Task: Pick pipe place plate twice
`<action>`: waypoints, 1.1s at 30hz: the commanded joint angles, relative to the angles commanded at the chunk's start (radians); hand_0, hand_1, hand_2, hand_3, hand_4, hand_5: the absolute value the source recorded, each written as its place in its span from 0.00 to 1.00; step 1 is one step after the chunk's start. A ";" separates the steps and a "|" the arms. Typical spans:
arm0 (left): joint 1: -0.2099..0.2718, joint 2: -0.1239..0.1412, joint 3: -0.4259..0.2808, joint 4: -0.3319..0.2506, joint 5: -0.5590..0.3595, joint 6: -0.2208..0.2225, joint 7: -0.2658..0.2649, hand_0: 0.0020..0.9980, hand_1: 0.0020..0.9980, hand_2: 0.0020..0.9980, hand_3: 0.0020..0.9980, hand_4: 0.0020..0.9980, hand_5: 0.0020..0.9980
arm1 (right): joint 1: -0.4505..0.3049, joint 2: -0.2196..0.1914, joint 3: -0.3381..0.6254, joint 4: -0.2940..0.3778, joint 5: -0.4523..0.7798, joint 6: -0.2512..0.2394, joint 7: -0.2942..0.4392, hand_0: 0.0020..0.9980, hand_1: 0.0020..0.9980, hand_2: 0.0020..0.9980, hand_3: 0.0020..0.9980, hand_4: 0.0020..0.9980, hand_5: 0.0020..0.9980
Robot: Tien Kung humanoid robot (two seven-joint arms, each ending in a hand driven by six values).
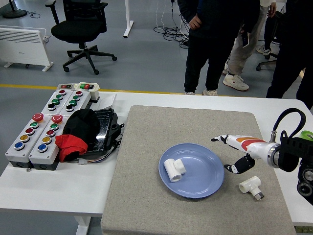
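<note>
White plastic pipe tee (pixel 174 169) lies on the round blue plate (pixel 205 178), left of its middle, on the grey felt mat (pixel 146 147) covering the white bench (pixel 58 188). Second white pipe fitting (pixel 251 186) rests on the mat just right of the plate. Right hand (pixel 238 154) hovers between them, fingers (pixel 222 139) spread apart and empty. Grey button boxes (pixel 36 134) sit far left.
</note>
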 joint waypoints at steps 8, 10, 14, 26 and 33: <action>0.000 -0.001 0.002 0.000 -0.002 0.004 -0.002 0.74 0.74 0.70 0.65 0.41 1.00 | -0.077 -0.084 0.002 0.051 -0.021 0.020 -0.010 1.00 0.93 1.00 1.00 0.71 0.29; 0.000 -0.002 0.001 0.000 -0.001 0.005 -0.002 0.73 0.74 0.70 0.65 0.41 1.00 | -0.089 -0.089 -0.006 0.049 -0.026 0.018 -0.010 1.00 0.93 1.00 1.00 0.71 0.29; 0.002 -0.003 0.004 0.000 -0.003 0.004 -0.003 0.73 0.74 0.70 0.65 0.41 1.00 | -0.109 -0.086 -0.012 0.035 -0.042 0.011 -0.012 1.00 0.93 1.00 1.00 0.71 0.29; 0.009 -0.004 -0.001 0.000 0.006 0.001 -0.004 0.73 0.74 0.70 0.65 0.41 1.00 | -0.157 -0.115 0.016 0.061 -0.052 0.046 -0.011 0.98 0.93 1.00 1.00 0.75 0.33; 0.014 -0.005 -0.007 -0.001 0.018 -0.002 -0.002 0.73 0.74 0.70 0.65 0.41 1.00 | -0.167 -0.130 0.008 0.074 -0.061 0.050 0.005 0.97 0.92 1.00 1.00 0.76 0.32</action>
